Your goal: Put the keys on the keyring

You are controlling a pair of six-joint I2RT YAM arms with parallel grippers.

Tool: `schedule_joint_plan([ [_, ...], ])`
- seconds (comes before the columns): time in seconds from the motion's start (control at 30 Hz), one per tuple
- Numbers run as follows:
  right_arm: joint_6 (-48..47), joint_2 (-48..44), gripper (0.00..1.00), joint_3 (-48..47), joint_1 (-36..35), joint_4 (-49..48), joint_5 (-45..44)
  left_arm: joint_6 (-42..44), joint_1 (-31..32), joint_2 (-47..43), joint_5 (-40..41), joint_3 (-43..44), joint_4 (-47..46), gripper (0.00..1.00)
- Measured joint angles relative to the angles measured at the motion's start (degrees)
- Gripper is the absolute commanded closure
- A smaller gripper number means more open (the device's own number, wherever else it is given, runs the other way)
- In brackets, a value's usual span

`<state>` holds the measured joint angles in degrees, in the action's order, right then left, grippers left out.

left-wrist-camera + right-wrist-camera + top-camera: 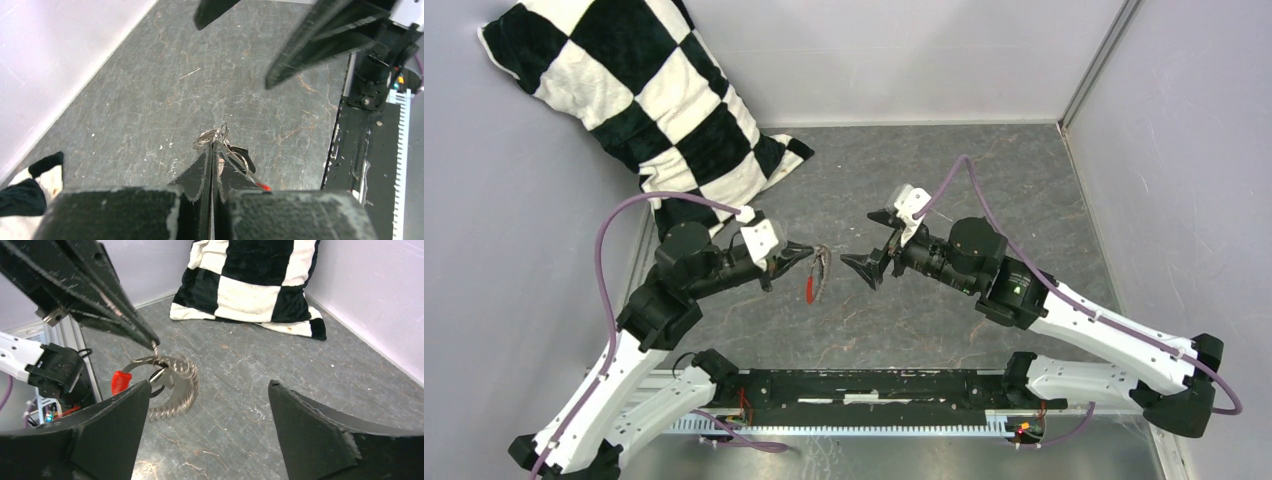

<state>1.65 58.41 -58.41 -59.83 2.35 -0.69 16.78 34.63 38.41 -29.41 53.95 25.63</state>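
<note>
My left gripper (809,252) is shut on the top of the keyring (821,268), a thin silvery loop strung with many small silvery pieces and a red tag (808,288). In the left wrist view the closed fingertips (212,146) pinch the ring (206,136). A small black-headed key (246,156) and the red tag (265,187) hang beside them. My right gripper (872,243) is open and empty, just right of the ring. In the right wrist view the keyring (182,385) and tag (120,381) hang near its left finger (135,405). I cannot tell if the key is threaded on.
A black-and-white checkered pillow (639,95) lies at the back left against the wall. Pale walls close the back and both sides. The black rail with the arm bases (874,385) runs along the near edge.
</note>
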Motion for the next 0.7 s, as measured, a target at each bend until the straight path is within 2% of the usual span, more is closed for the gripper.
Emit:
schedule_joint_plan([
  [0.3,-0.44,-0.52,0.02,6.12,-0.35,-2.32,0.26,-7.28,0.0,3.61,8.52,-1.01,-5.01,0.98],
  [0.7,-2.05,7.28,0.02,7.67,-3.19,-9.22,0.42,-10.16,0.0,5.9,13.16,-1.36,-8.28,0.98],
])
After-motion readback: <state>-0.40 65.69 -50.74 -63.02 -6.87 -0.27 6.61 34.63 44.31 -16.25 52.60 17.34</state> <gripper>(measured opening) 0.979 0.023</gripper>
